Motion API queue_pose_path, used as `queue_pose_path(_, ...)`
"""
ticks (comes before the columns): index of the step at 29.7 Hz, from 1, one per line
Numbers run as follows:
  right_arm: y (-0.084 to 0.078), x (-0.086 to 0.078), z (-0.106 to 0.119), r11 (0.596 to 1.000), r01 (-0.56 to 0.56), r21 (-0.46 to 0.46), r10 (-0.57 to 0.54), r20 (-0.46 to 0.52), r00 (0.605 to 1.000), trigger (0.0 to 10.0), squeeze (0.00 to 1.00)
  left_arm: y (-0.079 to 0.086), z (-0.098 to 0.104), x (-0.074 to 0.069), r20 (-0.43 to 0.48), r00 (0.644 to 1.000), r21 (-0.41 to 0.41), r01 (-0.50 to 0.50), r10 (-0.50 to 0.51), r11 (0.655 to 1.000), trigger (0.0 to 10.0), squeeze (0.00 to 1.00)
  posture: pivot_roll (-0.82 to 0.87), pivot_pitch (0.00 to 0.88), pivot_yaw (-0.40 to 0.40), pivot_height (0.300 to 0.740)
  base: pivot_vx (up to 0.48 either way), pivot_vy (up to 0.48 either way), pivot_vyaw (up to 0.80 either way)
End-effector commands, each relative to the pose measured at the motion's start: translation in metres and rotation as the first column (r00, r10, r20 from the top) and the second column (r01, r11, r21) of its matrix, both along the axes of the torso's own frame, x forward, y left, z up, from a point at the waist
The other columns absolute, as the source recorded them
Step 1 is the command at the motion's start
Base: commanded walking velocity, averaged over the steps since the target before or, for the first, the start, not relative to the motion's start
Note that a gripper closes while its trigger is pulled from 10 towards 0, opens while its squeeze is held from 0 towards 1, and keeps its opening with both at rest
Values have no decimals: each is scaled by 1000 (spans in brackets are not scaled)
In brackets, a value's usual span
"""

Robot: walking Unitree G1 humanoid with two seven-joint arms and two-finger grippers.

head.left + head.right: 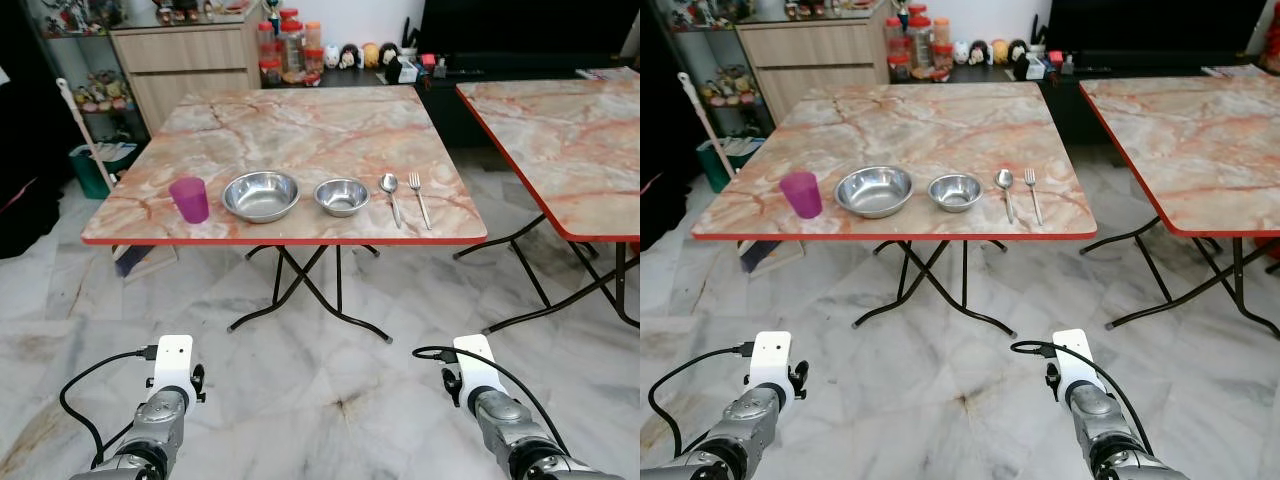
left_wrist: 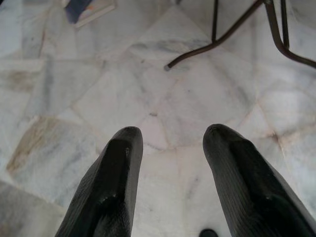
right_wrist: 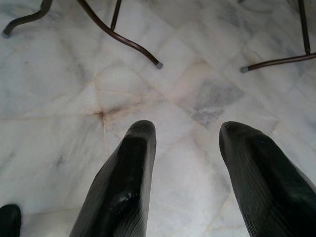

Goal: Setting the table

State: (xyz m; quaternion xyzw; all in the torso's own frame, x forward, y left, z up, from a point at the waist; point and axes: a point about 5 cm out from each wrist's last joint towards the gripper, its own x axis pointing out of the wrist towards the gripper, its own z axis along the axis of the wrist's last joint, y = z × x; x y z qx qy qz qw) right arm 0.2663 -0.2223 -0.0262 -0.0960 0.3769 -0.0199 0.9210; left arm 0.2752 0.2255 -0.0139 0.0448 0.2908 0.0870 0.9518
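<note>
The robot stands back from a folding table (image 1: 300, 125) with a marbled top and a red edge, and the setting sits in a row along the table's near edge. From the robot's left to its right: a purple cup (image 1: 189, 199) standing upright, a large steel bowl (image 1: 261, 195), a smaller steel bowl (image 1: 341, 196), then a spoon (image 1: 390, 195) and a fork (image 1: 420, 198). The spoon and fork lie side by side, just apart, their long axes running from the near edge toward the far side of the table; the spoon's bowl and the fork's tines point away from the robot, the handles toward it. The fork angles slightly, with its handle end drifting to the robot's right. The bowls sit open side up, close together but not touching.

Both arms are low, over the pale marble floor (image 1: 330, 380) and well short of the table. The left hand (image 2: 170, 148) has its two black fingers spread with a clear gap of floor between them, pinching nothing. The right hand (image 3: 187, 143) is the same: fingers spread, floor visible between, nothing held. The dark crossed table legs (image 1: 300, 285) curve down ahead of them.

A second table (image 1: 560, 130) of the same kind stands to the robot's right, and a wooden cabinet (image 1: 185, 60) sits beyond the first table
</note>
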Motion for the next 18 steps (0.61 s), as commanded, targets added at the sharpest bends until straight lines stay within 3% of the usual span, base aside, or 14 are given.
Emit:
queue_pose_path(1,4,6,4,1000,-9,11,9,23,1000,10000,0,7,5,3,31,998,-14,-50,50,999,10000,0,-12,0,13,740,0,0,0)
queue_pose_path(10,4,5,4,1000,-9,13,9,25,1000,10000,0,3,3,3,13,1000,-8,-22,22,1000,10000,0,-15,0,13,740,0,0,0)
queue_pose_path(18,4,5,3,1000,-11,13,11,22,1000,10000,0,3,4,3,20,999,-19,-29,30,999,10000,0,-12,0,13,740,258,0,0)
